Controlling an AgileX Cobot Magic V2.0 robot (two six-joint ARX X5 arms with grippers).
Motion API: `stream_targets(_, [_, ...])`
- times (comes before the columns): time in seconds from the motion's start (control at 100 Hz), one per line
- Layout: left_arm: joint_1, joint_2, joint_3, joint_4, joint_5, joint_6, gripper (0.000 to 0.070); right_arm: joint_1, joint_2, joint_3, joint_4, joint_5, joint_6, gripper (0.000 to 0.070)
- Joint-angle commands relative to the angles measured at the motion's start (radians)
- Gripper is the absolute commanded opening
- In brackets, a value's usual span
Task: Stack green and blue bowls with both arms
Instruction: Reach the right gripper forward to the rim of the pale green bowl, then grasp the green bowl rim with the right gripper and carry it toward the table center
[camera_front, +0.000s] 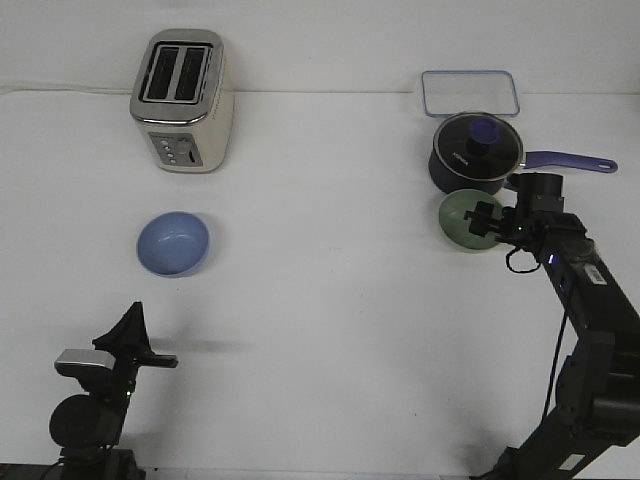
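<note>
Our right end effector (487, 222) reaches forward, open at the green bowl (462, 218) beside the saucepan (475, 152); our left end effector (130, 330) rests low, its opening unclear, the blue bowl (173, 243) well ahead.

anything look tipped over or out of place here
No, the green bowl is upright, mouth up, at the right gripper beside the saucepan. The blue bowl sits upright and the toaster looks normal. No spills show.
</note>
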Motion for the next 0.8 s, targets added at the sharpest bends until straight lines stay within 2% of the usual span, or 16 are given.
stream_targets(0.0, [0.001, -0.001, -0.019, 0.011, 0.004, 0.0, 0.0014, 0.0, 0.032, 0.024, 0.011, -0.003, -0.021, 0.038])
stream_targets(0.08, [0.001, -0.001, -0.019, 0.011, 0.004, 0.0, 0.0014, 0.0, 0.037, 0.024, 0.008, -0.003, -0.032, 0.0106])
stream_targets(0.11, [0.001, -0.001, -0.019, 0.011, 0.004, 0.0, 0.0015, 0.0, 0.037, 0.024, 0.008, -0.004, -0.037, 0.0028])
stream_targets(0.13, [0.001, -0.001, -0.019, 0.012, 0.004, 0.0, 0.0014, 0.0, 0.037, 0.024, 0.009, -0.004, -0.04, 0.0])
stream_targets(0.36, [0.001, -0.001, -0.019, 0.011, 0.004, 0.0, 0.0014, -0.008, 0.02, 0.029, -0.002, -0.001, -0.046, 0.0])
stream_targets(0.58, [0.001, -0.001, -0.019, 0.011, 0.004, 0.0, 0.0014, -0.008, -0.122, 0.029, -0.042, -0.014, -0.046, 0.0])
stream_targets(0.79, [0.001, -0.001, -0.019, 0.011, 0.004, 0.0, 0.0015, -0.004, -0.32, 0.029, -0.137, -0.154, -0.043, 0.0])
